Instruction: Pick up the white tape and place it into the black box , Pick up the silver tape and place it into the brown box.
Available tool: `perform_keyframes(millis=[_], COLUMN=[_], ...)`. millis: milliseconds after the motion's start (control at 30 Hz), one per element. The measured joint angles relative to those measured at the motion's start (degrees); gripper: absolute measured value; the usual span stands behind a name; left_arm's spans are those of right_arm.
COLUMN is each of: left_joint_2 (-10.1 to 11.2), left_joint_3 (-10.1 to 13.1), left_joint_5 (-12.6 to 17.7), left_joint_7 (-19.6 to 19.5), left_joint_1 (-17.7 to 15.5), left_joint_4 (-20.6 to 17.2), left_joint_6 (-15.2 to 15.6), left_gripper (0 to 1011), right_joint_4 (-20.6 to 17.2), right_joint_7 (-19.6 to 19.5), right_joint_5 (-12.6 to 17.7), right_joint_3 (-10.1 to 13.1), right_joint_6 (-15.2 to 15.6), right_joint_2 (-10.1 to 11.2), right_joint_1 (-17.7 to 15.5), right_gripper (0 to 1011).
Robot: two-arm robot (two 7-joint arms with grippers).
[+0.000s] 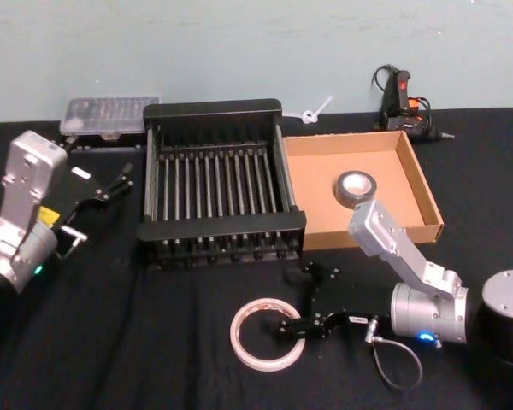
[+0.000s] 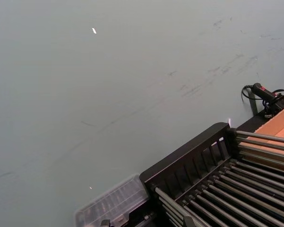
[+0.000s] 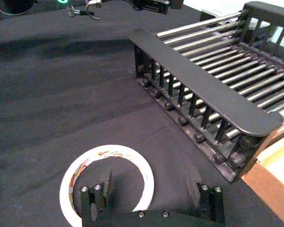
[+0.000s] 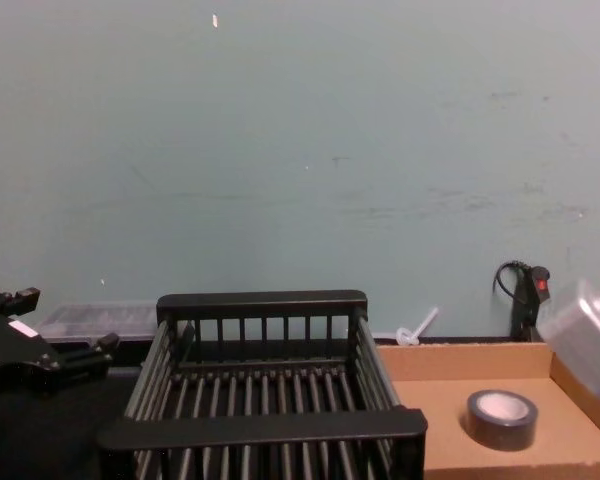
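Note:
The white tape (image 1: 266,334) (image 3: 107,185) lies flat on the black cloth in front of the black box (image 1: 221,229) (image 4: 263,428) (image 3: 206,90) (image 2: 184,163). My right gripper (image 1: 303,301) (image 3: 149,183) is open and low at the ring's right side. One finger sits inside the ring and the other outside it, toward the crate. The silver tape (image 1: 356,188) (image 4: 502,418) lies inside the brown box (image 1: 415,175) (image 4: 450,362), just right of the crate. My left gripper (image 1: 101,203) (image 4: 55,322) is open and holds nothing, raised to the left of the crate.
A clear plastic case (image 1: 109,114) (image 2: 111,205) (image 4: 95,320) lies behind the crate's left corner. A black tool with a cable (image 1: 400,98) (image 4: 525,290) and a small white piece (image 1: 316,111) sit at the table's back edge, against the wall.

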Motion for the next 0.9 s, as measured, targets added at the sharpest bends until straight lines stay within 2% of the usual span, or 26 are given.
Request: perform_keyframes(millis=[600,900], left_joint_2=[0.0,0.0], left_joint_3=[0.0,0.0], left_joint_5=[0.0,0.0], left_joint_7=[0.0,0.0], left_joint_1=[0.0,0.0], left_joint_4=[0.0,0.0], left_joint_6=[0.0,0.0], left_gripper=[1001,1001], right_joint_4=[1.0,0.5], right_joint_7=[-0.3,-1.6], right_joint_5=[0.8,-0.1], right_joint_3=[-1.0,-1.2], right_joint_6=[0.6,0.4], right_joint_2=[-0.5,-0.3], right_joint_1=[0.2,-0.2], right_gripper=[1002,1002])
